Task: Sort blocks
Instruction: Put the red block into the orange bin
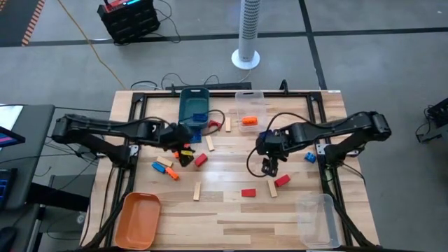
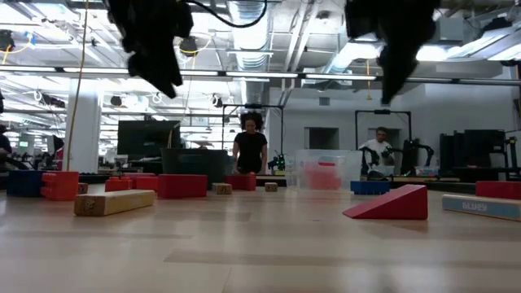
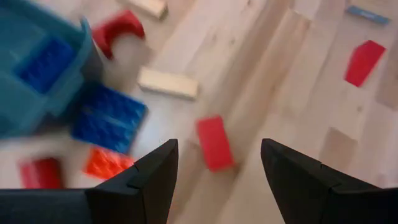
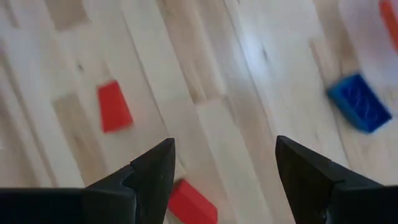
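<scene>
Red, blue, orange and plain wood blocks lie scattered flat on the wooden table. My left gripper hovers open above a cluster left of centre. A red block lies below the gap between its fingers, with a blue plate, an orange block and a wood brick beside it. My right gripper hovers open right of centre. A red block lies below its fingers, another red one sits farther off, and a blue block lies to the side.
A teal bin holding a blue block and a clear bin holding an orange block stand at the table's far edge. An orange bin sits at the near left corner, a clear bin at the near right. People stand in the room beyond.
</scene>
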Robot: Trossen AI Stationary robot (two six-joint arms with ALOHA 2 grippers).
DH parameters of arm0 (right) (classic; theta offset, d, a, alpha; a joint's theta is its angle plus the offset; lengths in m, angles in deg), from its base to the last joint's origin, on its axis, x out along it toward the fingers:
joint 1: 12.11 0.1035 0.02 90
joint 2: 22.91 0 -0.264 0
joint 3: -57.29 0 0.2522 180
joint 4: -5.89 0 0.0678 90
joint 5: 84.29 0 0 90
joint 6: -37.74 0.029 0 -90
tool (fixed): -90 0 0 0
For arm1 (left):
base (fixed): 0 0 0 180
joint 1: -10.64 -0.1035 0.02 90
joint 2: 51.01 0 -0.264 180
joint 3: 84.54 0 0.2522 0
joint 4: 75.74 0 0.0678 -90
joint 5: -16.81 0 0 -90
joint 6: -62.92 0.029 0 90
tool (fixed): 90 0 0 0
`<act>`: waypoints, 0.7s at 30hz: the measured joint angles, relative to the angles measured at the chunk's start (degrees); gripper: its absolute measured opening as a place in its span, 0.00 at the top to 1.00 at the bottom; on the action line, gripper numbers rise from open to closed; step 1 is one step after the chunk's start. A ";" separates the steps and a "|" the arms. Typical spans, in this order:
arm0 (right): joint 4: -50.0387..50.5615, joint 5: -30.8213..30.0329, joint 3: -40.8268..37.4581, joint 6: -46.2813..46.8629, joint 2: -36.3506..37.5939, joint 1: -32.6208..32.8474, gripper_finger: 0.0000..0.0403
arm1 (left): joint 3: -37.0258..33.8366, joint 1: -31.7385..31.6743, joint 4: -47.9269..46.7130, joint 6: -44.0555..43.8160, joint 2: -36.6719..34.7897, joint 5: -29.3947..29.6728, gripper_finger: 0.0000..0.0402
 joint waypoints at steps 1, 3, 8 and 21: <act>-0.51 0.76 -1.77 0.25 0.65 -0.30 0.33 | 0.00 1.10 -0.36 -2.33 0.00 -0.02 0.44; -1.65 1.96 -5.51 0.53 2.45 -0.62 0.33 | 0.00 3.40 -0.63 -6.19 0.08 -0.15 0.44; -2.12 4.98 -11.75 -5.65 5.75 4.28 0.33 | -0.04 7.68 -1.22 -13.05 0.07 -0.24 0.44; -7.01 6.54 -20.78 -21.00 5.57 13.64 0.33 | -0.04 8.95 -1.23 -15.87 0.08 -1.14 0.44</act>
